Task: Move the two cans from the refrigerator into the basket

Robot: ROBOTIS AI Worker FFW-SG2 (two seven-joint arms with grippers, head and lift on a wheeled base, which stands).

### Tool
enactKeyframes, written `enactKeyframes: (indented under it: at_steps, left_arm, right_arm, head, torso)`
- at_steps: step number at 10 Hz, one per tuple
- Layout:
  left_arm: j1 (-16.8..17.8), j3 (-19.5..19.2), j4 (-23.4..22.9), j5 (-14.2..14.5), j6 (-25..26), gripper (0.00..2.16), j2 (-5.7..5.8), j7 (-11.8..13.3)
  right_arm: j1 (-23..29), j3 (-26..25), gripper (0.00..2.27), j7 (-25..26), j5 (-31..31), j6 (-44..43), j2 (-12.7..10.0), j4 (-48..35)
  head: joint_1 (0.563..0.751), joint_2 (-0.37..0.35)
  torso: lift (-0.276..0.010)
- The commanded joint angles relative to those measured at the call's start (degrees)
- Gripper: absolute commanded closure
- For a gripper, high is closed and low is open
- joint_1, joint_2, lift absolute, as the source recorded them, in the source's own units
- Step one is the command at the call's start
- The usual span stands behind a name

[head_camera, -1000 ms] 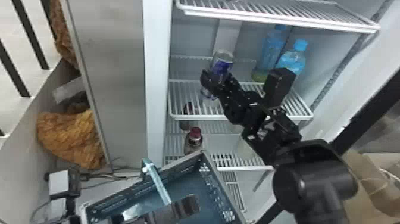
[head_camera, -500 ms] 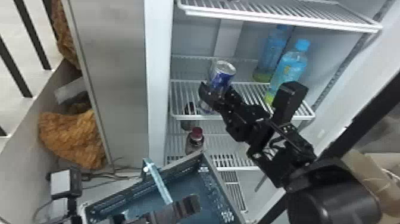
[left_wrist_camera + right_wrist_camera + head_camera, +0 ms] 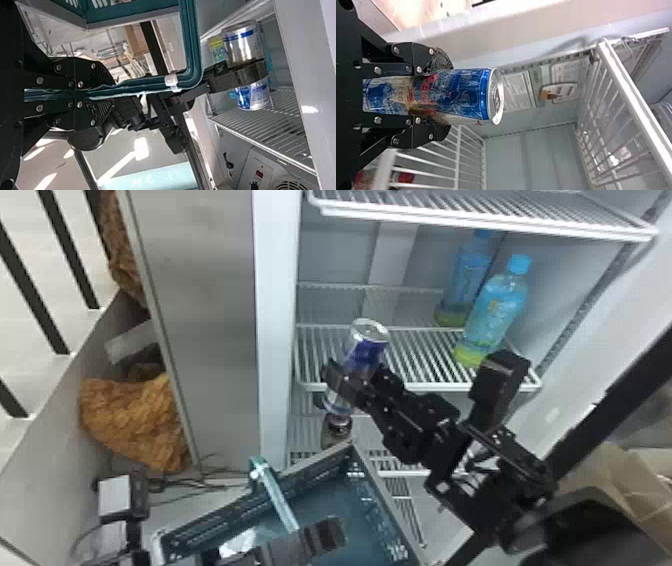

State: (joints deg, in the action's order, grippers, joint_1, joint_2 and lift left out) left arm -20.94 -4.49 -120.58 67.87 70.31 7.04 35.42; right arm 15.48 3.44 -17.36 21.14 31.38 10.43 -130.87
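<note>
Fridge (image 3: 277,315) behind; can (image 3: 367,352) lower than before, clamped in right claw (image 3: 356,380); left claw (image 3: 327,534) grips handle (image 3: 277,492).

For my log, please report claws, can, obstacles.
Right claw: shut on blue-silver metal can. Left claw: gripping teal plastic basket handle. White wire shelf near, may snag.

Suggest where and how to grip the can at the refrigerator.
I'd take the can around mid-body, coming from the refrigerator's open front, one finger on each side. Its wall is a plain straight cylinder and its lid faces up, so a level pinch across the middle should seat well. The right hand already grips about there, with lid and base both sticking out.
</note>
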Motion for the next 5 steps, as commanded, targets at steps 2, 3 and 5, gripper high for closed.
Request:
enactKeyframes:
  at_steps: [2,3,5]
  left_arm:
    - [-0.01,-0.08,0.0,0.0,0.0,1.2,-0.19,0.0]
    - [-0.15,-0.2,0.0,0.0,0.0,1.2,-0.19,0.0]
    - [-0.15,-0.31,0.0,-0.11,0.0,1.2,-0.27,0.0]
  right_arm:
    - [3.78,-1.5,1.22,-2.06,1.49,3.63,0.29,-4.48]
    - [4.91,-1.85,1.22,-2.67,1.94,5.46,0.56,-6.45]
    - [6.74,-2.53,1.22,-4.61,3.31,8.83,0.64,-8.28]
  head:
    - [0.695,-0.154]
    - [0.695,-0.154]
    - [0.695,-0.15]
  torso:
    - [-0.035]
    - [-0.035]
    - [-0.035]
